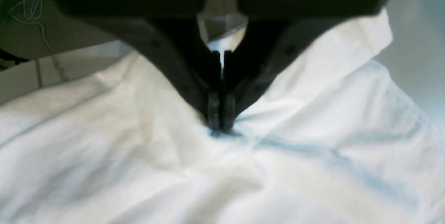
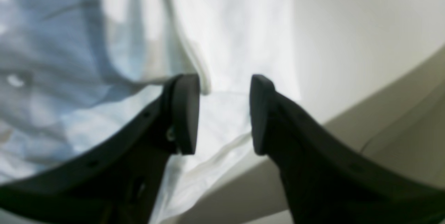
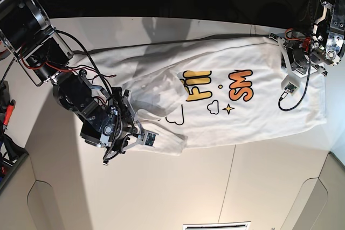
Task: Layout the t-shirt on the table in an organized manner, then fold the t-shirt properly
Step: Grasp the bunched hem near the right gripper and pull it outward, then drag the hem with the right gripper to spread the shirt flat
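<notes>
The white t-shirt (image 3: 215, 95) lies spread across the table (image 3: 178, 187), orange-and-yellow letters, clouds and a star facing up, with its left part rumpled and folded over. My left gripper (image 1: 220, 126) is shut, pinching a fold of the shirt (image 1: 313, 112); in the base view it (image 3: 280, 47) sits at the shirt's far right top corner. My right gripper (image 2: 224, 112) is open, its fingers either side of a hemmed edge of the shirt (image 2: 236, 43) just above the table (image 2: 347, 43); in the base view it (image 3: 131, 117) is at the shirt's lower left edge.
The table's back edge (image 3: 161, 19) borders dark space. A thin seam (image 3: 230, 179) runs to the front. Rounded cut-outs (image 3: 46, 203) mark the front corners. Cables and red-handled tools (image 3: 7, 112) sit off the left side.
</notes>
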Controlling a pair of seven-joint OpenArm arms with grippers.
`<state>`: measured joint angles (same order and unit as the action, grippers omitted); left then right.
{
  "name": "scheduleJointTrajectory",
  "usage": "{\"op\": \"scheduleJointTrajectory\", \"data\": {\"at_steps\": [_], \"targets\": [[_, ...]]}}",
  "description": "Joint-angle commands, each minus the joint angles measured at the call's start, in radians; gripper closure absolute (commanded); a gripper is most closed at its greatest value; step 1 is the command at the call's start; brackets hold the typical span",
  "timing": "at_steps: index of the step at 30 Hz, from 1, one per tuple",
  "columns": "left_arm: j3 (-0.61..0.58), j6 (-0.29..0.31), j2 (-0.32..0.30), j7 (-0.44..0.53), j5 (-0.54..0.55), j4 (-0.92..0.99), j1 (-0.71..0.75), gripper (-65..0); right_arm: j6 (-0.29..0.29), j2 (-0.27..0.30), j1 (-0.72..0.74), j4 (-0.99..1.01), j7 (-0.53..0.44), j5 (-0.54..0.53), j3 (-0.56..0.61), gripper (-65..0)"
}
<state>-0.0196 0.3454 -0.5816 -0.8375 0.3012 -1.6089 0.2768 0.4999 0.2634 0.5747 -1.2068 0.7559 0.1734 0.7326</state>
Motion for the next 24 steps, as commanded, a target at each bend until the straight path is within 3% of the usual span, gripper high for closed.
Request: {"op": "scheduleJointTrajectory", "data": {"at_steps": [1, 8, 12, 14, 17, 20, 24], "targets": [[0.008, 0.000, -0.017, 0.010, 0.002, -0.015, -0.008, 0.0, -0.017, 0.002, 0.035, -0.016, -0.009, 0.003, -0.008, -24.0], [0.008, 0.000, -0.017, 0.010, 0.002, -0.015, -0.008, 0.0, -0.024, 0.002, 0.037, -0.015, -0.016, -0.027, -0.008, -24.0], [0.008, 0.000, -0.017, 0.010, 0.002, -0.015, -0.008, 0.0, 0.007, 0.002, 0.037, -0.015, -0.016, -0.087, -0.008, -23.4], [0.008, 0.000, -0.017, 0.010, 0.002, -0.015, -0.008, 0.0, 0.021, 0.002, 0.037, -0.015, -0.016, -0.101, -0.008, -16.6], [0.008, -0.001, -0.017, 0.010, 0.002, -0.015, -0.008, 0.0, 0.020, 0.002, 0.037, -0.015, -0.016, -0.110, -0.008, -0.4], [0.008, -0.001, -0.017, 0.010, 0.002, -0.015, -0.008, 0.0, 0.014, 0.002, 0.037, -0.015, -0.016, -0.109, -0.008, 0.0], [0.008, -0.001, -0.017, 0.010, 0.002, -0.015, -0.008, 0.0, -0.047, 0.002, 0.040, -0.015, -0.036, -0.062, -0.008, 0.0]]}}
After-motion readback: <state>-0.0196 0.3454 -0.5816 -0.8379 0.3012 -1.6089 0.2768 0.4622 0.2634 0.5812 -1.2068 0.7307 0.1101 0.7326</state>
